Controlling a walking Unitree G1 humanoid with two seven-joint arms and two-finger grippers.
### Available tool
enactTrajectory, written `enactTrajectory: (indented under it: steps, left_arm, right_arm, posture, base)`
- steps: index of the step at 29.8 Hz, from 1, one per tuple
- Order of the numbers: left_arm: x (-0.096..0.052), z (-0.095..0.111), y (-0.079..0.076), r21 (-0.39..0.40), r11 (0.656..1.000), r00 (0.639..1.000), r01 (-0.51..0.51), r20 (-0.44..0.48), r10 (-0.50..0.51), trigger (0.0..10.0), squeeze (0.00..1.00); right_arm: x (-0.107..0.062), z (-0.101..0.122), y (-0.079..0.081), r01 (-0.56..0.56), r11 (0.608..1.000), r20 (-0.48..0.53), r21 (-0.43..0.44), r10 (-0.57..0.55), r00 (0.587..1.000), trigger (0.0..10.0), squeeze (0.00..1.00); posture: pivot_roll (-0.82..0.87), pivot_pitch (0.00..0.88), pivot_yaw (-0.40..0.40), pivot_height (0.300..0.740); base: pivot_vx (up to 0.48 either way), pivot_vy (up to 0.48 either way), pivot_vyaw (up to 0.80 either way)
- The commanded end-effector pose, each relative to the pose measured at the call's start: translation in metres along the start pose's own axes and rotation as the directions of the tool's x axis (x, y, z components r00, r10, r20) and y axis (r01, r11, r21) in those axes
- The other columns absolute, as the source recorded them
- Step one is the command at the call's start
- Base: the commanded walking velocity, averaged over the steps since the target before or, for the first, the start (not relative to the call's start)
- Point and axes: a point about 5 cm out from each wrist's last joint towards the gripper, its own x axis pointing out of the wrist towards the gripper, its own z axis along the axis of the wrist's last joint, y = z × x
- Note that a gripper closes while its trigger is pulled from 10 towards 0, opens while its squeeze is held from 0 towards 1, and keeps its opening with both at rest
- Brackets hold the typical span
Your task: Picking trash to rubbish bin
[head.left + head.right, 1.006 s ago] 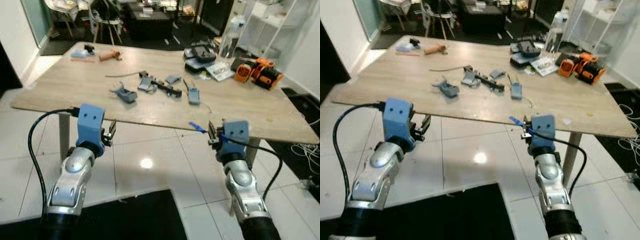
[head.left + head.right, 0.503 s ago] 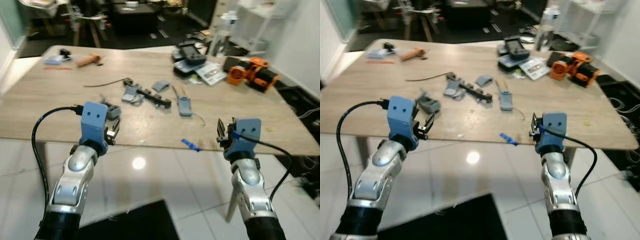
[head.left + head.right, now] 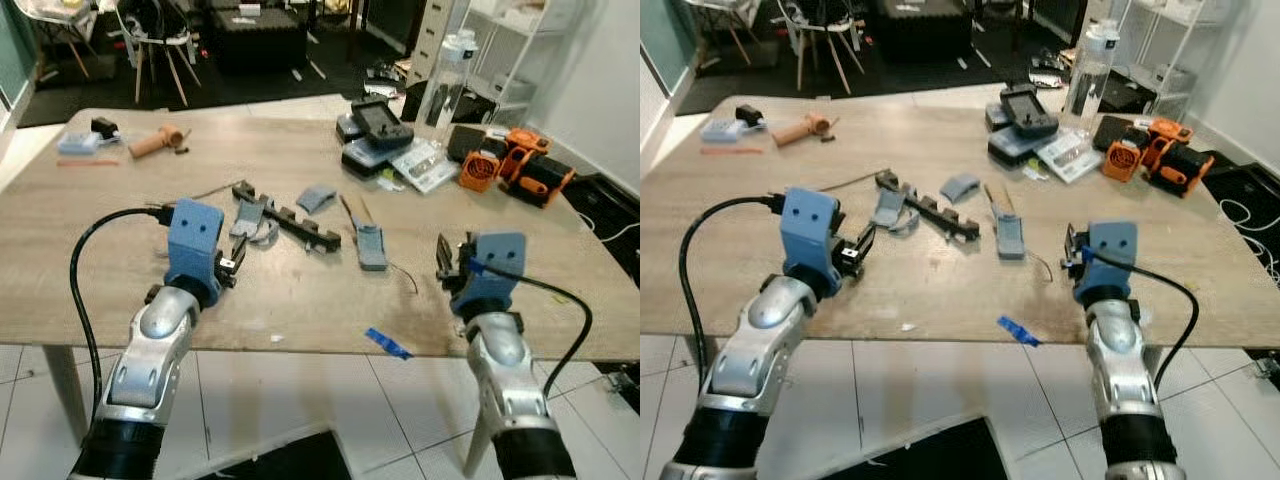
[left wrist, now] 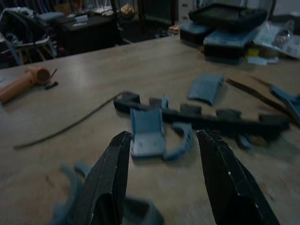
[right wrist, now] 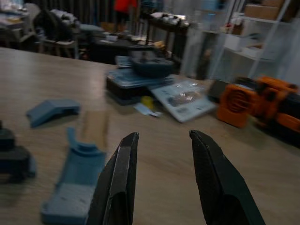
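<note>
The left gripper (image 3: 236, 262) hovers low over the near left part of the pale wooden table (image 3: 100, 250), its two black fingers (image 4: 110, 180) spread apart with nothing between them. Just beyond its tips lies a small grey-blue plastic bracket (image 4: 147, 132), and touching that piece runs a long dark notched plastic strip (image 3: 288, 216), angled toward the far left. A second grey-blue curved plastic scrap (image 3: 317, 196) sits just past the strip, and a thin dark wire (image 4: 70, 123) trails off to the left.

The right gripper (image 3: 447, 262) is held over the near right part of the table, fingers (image 5: 119, 180) likewise parted and empty. To its left lies a flat grey-blue plastic clip (image 3: 370, 246), next to a brown cardboard sliver (image 3: 355, 208).

At the very near edge of the table, between the two arms, a small blue scrap of tape (image 3: 387, 343) lies alone.

Farther off stand a stack of dark cases (image 3: 378, 128), a clear plastic bottle (image 3: 446, 72), an orange and black power tool (image 3: 515, 167) at the far right, and an orange cylindrical handle (image 3: 155, 141) at the far left.
</note>
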Motion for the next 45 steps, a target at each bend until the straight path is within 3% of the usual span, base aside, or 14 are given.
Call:
enactTrajectory:
  steps: [1, 4, 9, 11, 18, 19, 20, 29, 38, 39, 40, 45]
  left_arm:
    - [-0.003, -0.004, 0.002, 0.001, 1.000, 1.000, -0.002, -0.016, 0.002, 10.0, 0.00]
    - [-0.003, -0.004, 0.002, 0.003, 1.000, 1.000, 0.002, -0.016, -0.002, 10.0, 0.00]
    - [-0.005, -0.001, -0.001, -0.013, 0.999, 0.999, 0.034, 0.020, -0.033, 10.0, 0.00]
    - [-0.007, 0.003, -0.007, -0.013, 0.995, 0.994, 0.098, 0.042, -0.097, 10.0, 0.00]
    - [-0.016, 0.007, -0.021, 0.025, 0.957, 0.954, 0.290, 0.074, -0.291, 10.0, 0.00]
    - [-0.017, 0.008, -0.023, 0.031, 0.950, 0.947, 0.310, 0.073, -0.312, 10.0, 0.00]
    - [-0.018, 0.007, -0.024, 0.039, 0.942, 0.940, 0.332, 0.072, -0.334, 10.0, 0.00]
    - [-0.019, 0.007, -0.027, 0.050, 0.934, 0.933, 0.353, 0.063, -0.355, 10.0, 0.00]
    - [-0.020, 0.008, -0.028, 0.040, 0.932, 0.930, 0.361, 0.063, -0.363, 10.0, 0.00]
    - [-0.020, 0.008, -0.028, 0.042, 0.929, 0.927, 0.367, 0.063, -0.369, 10.0, 0.00]
    - [-0.021, 0.008, -0.029, 0.042, 0.928, 0.926, 0.370, 0.062, -0.372, 10.0, 0.00]
    - [-0.022, 0.008, -0.029, 0.047, 0.923, 0.922, 0.381, 0.060, -0.384, 10.0, 0.00]
  right_arm:
    - [-0.002, -0.004, 0.010, -0.055, 0.998, -0.024, 0.038, 0.056, 0.998, 10.0, 0.00]
    - [-0.005, -0.003, 0.025, -0.156, 0.984, -0.013, 0.082, 0.157, 0.987, 10.0, 0.00]
    - [-0.007, -0.003, 0.032, -0.211, 0.972, -0.012, 0.101, 0.213, 0.977, 10.0, 0.00]
    - [-0.010, -0.006, 0.037, -0.231, 0.968, -0.031, 0.103, 0.235, 0.971, 10.0, 0.00]
    - [-0.016, -0.016, 0.037, -0.155, 0.987, -0.091, 0.050, 0.159, 0.983, 10.0, 0.00]
    - [-0.017, -0.017, 0.037, -0.145, 0.988, -0.091, 0.058, 0.150, 0.985, 10.0, 0.60]
    - [-0.018, -0.017, 0.038, -0.145, 0.986, -0.092, 0.080, 0.152, 0.984, 10.0, 1.00]
    - [-0.022, -0.028, 0.037, -0.155, 0.981, -0.131, 0.117, 0.170, 0.977, 10.0, 1.00]
    - [-0.015, -0.038, 0.032, -0.143, 0.980, -0.216, 0.137, 0.170, 0.961, 10.0, 1.00]
    - [-0.014, -0.038, 0.032, -0.133, 0.979, -0.217, 0.152, 0.164, 0.962, 10.0, 0.61]
    - [-0.013, -0.038, 0.031, -0.126, 0.978, -0.216, 0.164, 0.161, 0.963, 10.0, 0.00]
    - [-0.008, -0.044, 0.032, -0.141, 0.974, -0.274, 0.178, 0.187, 0.943, 10.0, 0.00]
  posture:
    - [0.00, 0.101, -0.005, 0.740]
    - [0.01, 0.102, -0.005, 0.740]
    - [0.01, 0.103, -0.004, 0.740]
    - [0.01, 0.103, -0.004, 0.740]
    - [0.01, 0.113, -0.002, 0.740]
    - [0.01, 0.113, -0.002, 0.740]
    - [0.01, 0.114, 0.001, 0.740]
    - [0.01, 0.120, 0.005, 0.740]
    - [0.02, 0.126, 0.011, 0.740]
    - [0.02, 0.126, 0.013, 0.740]
    - [0.02, 0.124, 0.014, 0.740]
    - [0.03, 0.122, 0.018, 0.740]
  base:
    - [0.416, 0.000, 0.00]
    - [0.412, 0.000, 0.00]
    - [0.151, 0.000, 0.00]
    - [0.000, 0.000, 0.00]
    - [0.000, 0.000, 0.00]
    - [0.000, 0.000, 0.00]
    - [0.000, 0.000, 0.00]
    - [0.000, 0.000, 0.00]
    - [0.000, 0.000, 0.00]
    - [0.000, 0.000, 0.00]
    - [0.000, 0.000, 0.00]
    - [0.000, 0.000, 0.00]
